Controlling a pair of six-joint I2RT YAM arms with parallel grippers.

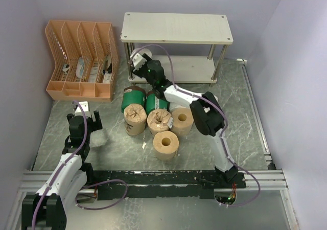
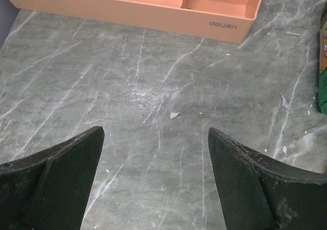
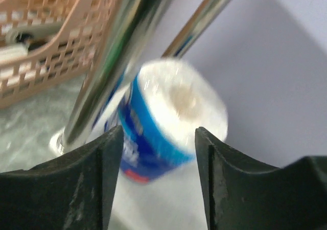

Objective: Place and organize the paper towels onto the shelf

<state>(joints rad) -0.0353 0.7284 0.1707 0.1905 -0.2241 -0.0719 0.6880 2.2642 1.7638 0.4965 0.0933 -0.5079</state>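
The shelf [image 1: 176, 28] stands at the back of the table. My right gripper [image 1: 137, 61] reaches in at the left end of its lower board [image 1: 196, 69]. In the right wrist view the gripper [image 3: 158, 130] stands open. A blue-and-white wrapped paper towel roll [image 3: 168, 117] sits tilted on the white board just beyond the fingertips, beside a silver post [image 3: 117, 61], and is blurred. Several more rolls cluster mid-table: green [image 1: 134, 98], brown-paper wrapped [image 1: 159, 120], tan [image 1: 166, 145]. My left gripper [image 1: 88, 113] [image 2: 156, 138] hovers open over bare table.
An orange slotted file organizer [image 1: 82, 59] [image 2: 153, 15] [image 3: 46, 51] stands at the back left, close to the shelf's left posts. A green roll's edge [image 2: 323, 71] shows at the right of the left wrist view. Walls close in the table on three sides.
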